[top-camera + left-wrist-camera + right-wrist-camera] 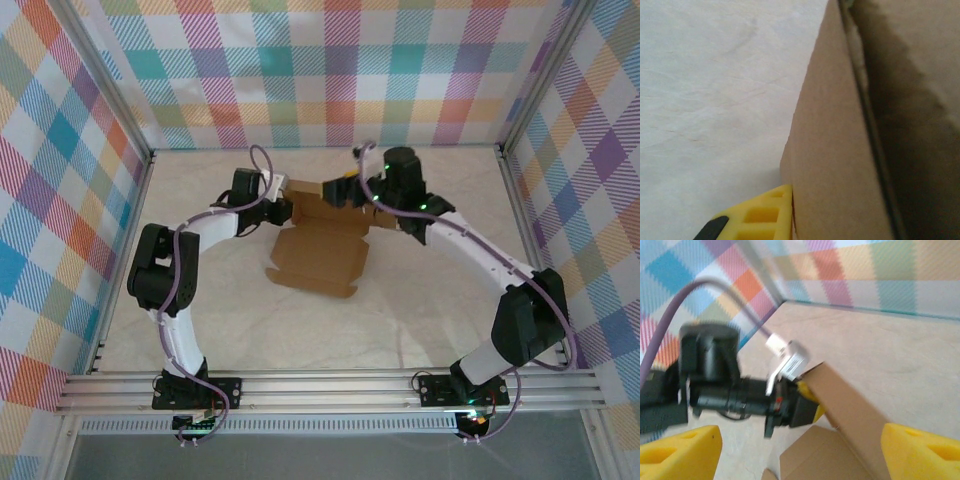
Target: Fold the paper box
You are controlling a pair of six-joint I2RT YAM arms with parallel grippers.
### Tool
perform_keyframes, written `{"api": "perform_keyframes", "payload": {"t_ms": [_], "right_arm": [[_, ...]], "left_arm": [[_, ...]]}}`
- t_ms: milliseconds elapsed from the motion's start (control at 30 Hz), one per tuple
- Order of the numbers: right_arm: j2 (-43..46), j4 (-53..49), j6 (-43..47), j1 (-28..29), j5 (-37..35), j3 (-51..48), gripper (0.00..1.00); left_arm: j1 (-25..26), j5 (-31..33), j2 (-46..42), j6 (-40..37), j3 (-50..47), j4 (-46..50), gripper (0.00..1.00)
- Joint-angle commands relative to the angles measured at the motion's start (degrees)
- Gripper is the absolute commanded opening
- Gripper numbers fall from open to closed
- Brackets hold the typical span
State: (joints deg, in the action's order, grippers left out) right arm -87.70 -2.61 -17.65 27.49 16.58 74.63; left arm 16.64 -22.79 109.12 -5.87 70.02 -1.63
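Note:
The paper box (pixel 318 255) is plain brown cardboard lying mid-table, its flat lid panel toward me and its back wall raised. My left gripper (pixel 285 205) is at the wall's left end, shut on that end. In the left wrist view the wall (pixel 840 150) stands close, with one yellow finger (pixel 765 215) against its edge. The right wrist view shows the left gripper (pixel 810 400) pinching the wall (pixel 850 405). My right gripper (pixel 358 195) is above the middle of the box's back wall, open. Its yellow fingers (pixel 680 452) are wide apart, the right one next to the wall.
Plaid walls enclose the cream table (pixel 440 290) at the back and both sides. A metal rail (pixel 330 385) runs along the near edge by the arm bases. A purple cable (pixel 670 315) loops over the left arm.

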Motion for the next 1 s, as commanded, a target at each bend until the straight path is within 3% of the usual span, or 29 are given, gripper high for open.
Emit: {"api": "perform_keyframes", "payload": {"t_ms": [0,267,467,967], "right_arm": [[-1.76,-10.9,-10.61,-2.92,1.81,6.06,0.82],[-9.96,-23.98,-12.25,-6.12,9.18,13.42,0.82],[-14.26,-25.63,-10.19,-6.18,10.11,14.25,0.82],[-27.0,-27.16,-6.74,-6.44,17.36,21.96,0.71]], "left_arm": [[3.04,1.07,-0.13,-3.54,0.55,0.27,0.12],[9.84,6.6,-0.38,-4.92,-2.51,-0.71,0.13],[13.22,12.3,-0.26,-1.39,-5.59,-4.87,0.13],[14.71,15.24,1.09,0.84,-6.14,-6.83,0.14]]}}
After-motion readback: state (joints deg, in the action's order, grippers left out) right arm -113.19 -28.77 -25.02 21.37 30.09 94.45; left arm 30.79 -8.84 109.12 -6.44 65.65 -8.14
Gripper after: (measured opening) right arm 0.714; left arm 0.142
